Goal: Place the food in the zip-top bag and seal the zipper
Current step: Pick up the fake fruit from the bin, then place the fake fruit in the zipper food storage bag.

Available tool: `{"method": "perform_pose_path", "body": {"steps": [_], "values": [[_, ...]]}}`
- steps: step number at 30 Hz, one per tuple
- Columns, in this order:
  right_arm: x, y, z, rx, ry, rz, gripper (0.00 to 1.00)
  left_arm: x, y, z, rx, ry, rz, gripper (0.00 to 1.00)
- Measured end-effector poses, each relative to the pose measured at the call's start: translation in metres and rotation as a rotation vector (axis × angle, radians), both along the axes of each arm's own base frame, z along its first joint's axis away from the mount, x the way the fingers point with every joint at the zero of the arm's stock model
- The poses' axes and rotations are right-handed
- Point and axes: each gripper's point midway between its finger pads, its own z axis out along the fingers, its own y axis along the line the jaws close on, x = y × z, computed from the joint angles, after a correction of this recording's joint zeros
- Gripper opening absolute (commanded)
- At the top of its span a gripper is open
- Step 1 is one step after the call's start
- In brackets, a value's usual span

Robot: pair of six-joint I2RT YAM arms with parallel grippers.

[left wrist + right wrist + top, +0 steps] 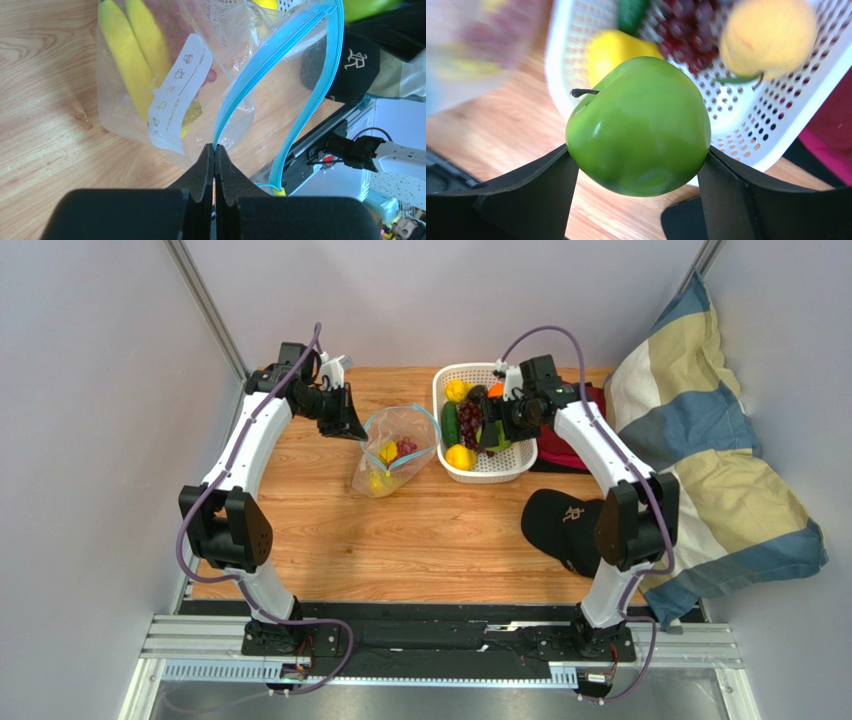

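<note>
While open-mouthed, zip-top bag (398, 450) with bananas (134, 50), basket (488, 476) with grapes (470, 423).

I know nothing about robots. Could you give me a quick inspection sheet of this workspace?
Surface: wooden table, no spills seen.
Job's things: zip-top bag open, bananas inside; grapes in white basket.
Clutter: black cap; red cloth beside the basket.
Grippers: left gripper shut on bag's rim; right gripper holds green apple by the basket.
Cables: purple cables loop along both arms.
Surroundings: grey walls; striped pillow at right.
</note>
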Motion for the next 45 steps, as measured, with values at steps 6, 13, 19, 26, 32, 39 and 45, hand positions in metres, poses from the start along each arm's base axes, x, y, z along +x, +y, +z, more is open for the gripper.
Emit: {"method": "perform_pose_path", "body": {"steps": [6,13,19,26,32,39,45], "values": [[-0.006,0.035,0.103,0.172,-0.219,0.116,0.61,0.000,0.000,0.000,-0.002,0.000,-0.001,0.00],[-0.053,0.128,0.160,0.314,-0.334,0.366,0.66,0.000,-0.001,0.001,-0.005,0.001,-0.002,0.00],[-0.083,0.185,0.150,0.334,-0.307,0.495,0.88,0.000,-0.001,0.001,-0.007,0.002,0.000,0.00],[-0.059,0.190,0.117,0.271,-0.256,0.414,1.00,0.000,-0.001,0.001,-0.006,0.002,0.000,0.00],[-0.042,0.175,0.130,0.280,-0.281,0.344,1.00,-0.001,-0.001,0.001,-0.007,0.000,0.000,0.00],[-0.005,0.090,0.121,0.238,-0.292,0.143,0.98,-0.001,-0.001,0.001,-0.006,0.000,0.001,0.00],[0.009,0.039,0.056,0.155,-0.160,0.008,0.94,-0.001,-0.001,0.001,-0.007,0.003,-0.001,0.00]]}}
